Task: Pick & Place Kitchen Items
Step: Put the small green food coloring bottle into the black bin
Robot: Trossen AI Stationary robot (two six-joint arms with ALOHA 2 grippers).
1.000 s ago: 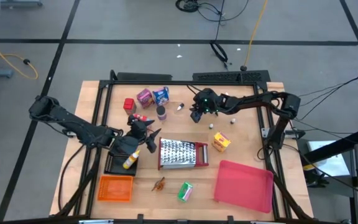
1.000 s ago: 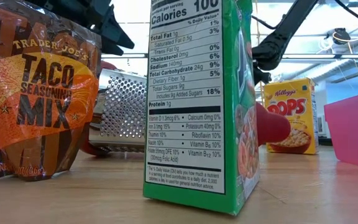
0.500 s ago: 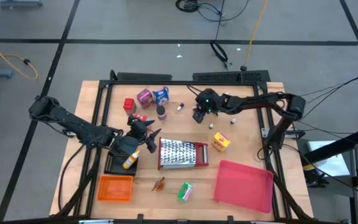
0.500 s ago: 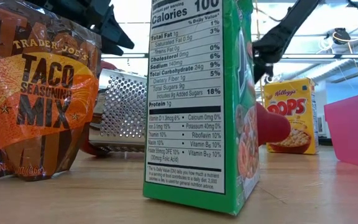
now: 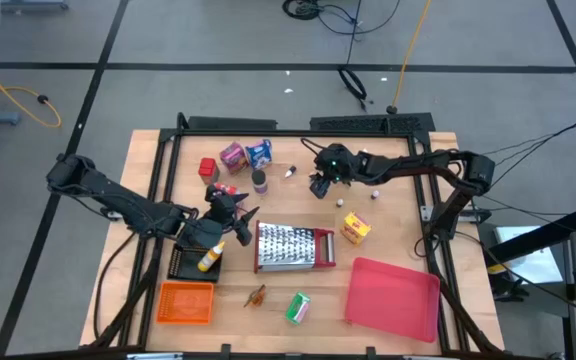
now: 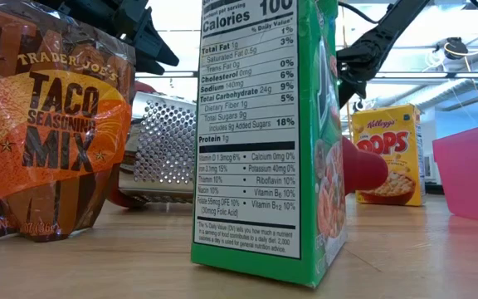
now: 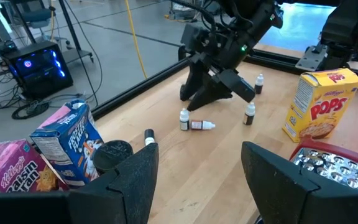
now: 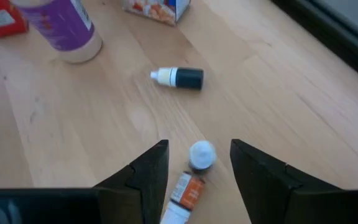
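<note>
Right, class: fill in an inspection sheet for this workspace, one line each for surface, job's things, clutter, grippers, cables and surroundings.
Surface: wooden table in a black frame.
Job's things: yellow Pops box right of centre; green box at the near edge; blue box and pink-purple box at the far side; tiny bottles standing and lying between the right gripper's fingers.
Clutter: steel grater at centre; red tray; orange basket.
Grippers: right gripper open, low over the tiny bottles; left gripper open, beside the grater.
Cables: yellow cable and black cables on the floor.
Surroundings: grey floor; no person seen.
</note>
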